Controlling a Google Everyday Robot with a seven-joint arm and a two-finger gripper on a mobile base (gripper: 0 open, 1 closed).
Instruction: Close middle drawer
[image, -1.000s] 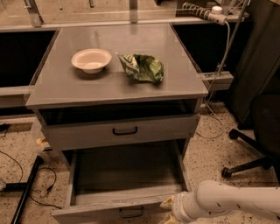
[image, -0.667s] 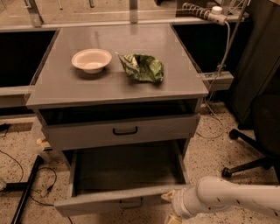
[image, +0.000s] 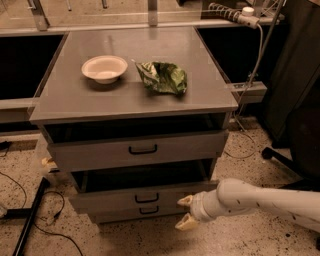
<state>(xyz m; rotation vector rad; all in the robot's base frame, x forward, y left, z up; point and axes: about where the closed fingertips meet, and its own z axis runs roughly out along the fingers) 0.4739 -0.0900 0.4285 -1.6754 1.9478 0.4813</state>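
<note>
Floor, far left: a black bar (image: 29, 220) and thin dark cables lie on the speckled floor beside the cabinet.
Surface: the grey cabinet top (image: 70, 97) carries two things, set a little apart.
Bowl: a shallow white bowl (image: 104, 68) stands upright on the left half of the surface.
Bag: a crumpled green bag (image: 162, 77) lies just right of the bowl, near the centre.
Top drawer: the tall grey front (image: 100, 154) with the larger black handle stands pulled out a short way, and we see a dark gap above it.
Middle drawer: the middle drawer (image: 110, 200) sits below the top drawer, with its small dark handle at the centre. Its front stands slightly forward of the one beneath, and we see dark interior above its edge, so we note it as not fully shut.
Bottom drawer: the shortest, narrower front (image: 120, 215) sits low, just under the middle drawer.
Gripper: the gripper (image: 185, 212) is low at the right end of the middle drawer front, on a white arm (image: 260, 200) reaching in from the right.
Fingers: the two cream fingers (image: 186, 223) are spread apart and grasp nothing. The upper one lies against the drawer front as far as we can tell, and the lower one hangs over the floor.
Far right: a power strip (image: 235, 12) with a hanging cable at the back, and a dark chair base (image: 272, 152) on the floor.
</note>
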